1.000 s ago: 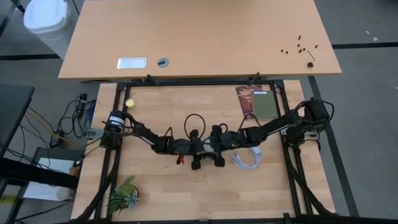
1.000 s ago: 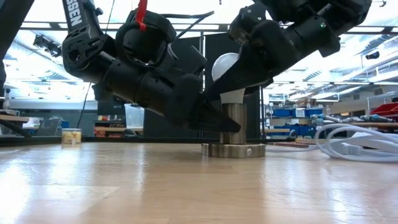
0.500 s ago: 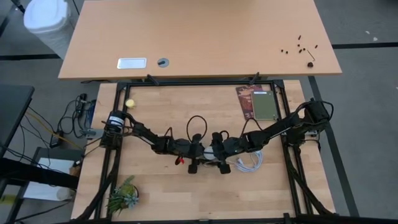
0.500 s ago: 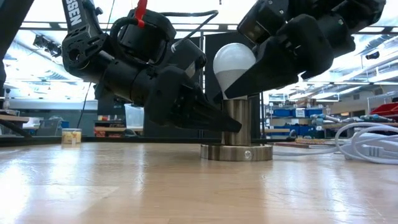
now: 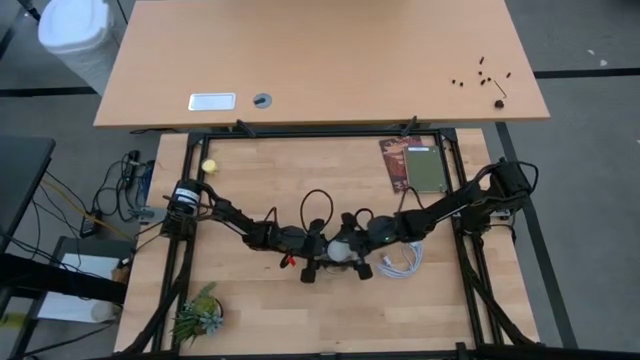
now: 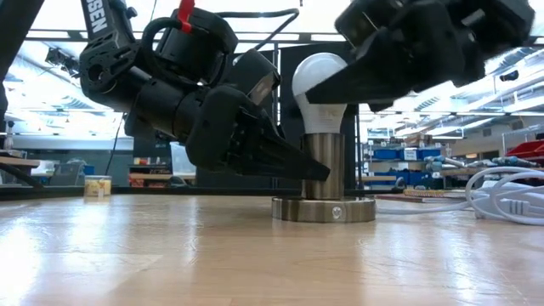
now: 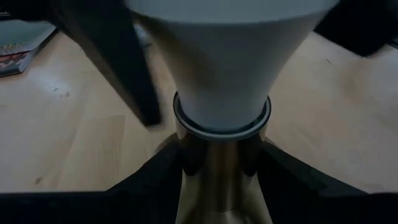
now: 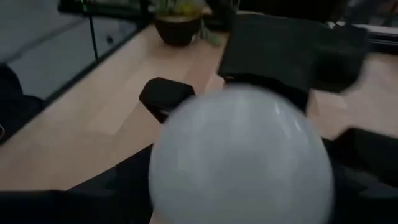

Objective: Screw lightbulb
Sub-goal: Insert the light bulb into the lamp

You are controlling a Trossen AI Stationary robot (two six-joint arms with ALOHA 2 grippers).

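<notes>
Between the jaws: the lightbulb (image 6: pixel 320 81) stands upright in the metal socket (image 6: pixel 324 174), its neck seated at the socket's rim.
Left gripper: the left gripper (image 6: pixel 299 168) is clamped on the socket's column below the bulb, a finger (image 7: pixel 155 174) on either side of it.
Right gripper: the right gripper (image 6: pixel 340 85) reaches over the bulb from above; whether its fingers press the glass or stand off it cannot be told.
Bulb from the right wrist: the white dome fills the space between that arm's fingers.
Risk: if the right jaws turn off-axis, the thread may cross and jam; if the left jaws slacken, the socket would likely spin with the bulb.
Change: half a second back the bulb already stood upright on the column, as it does now.
Nearby: a white cord (image 6: pixel 501 200) lies beyond the right jaws.
</notes>
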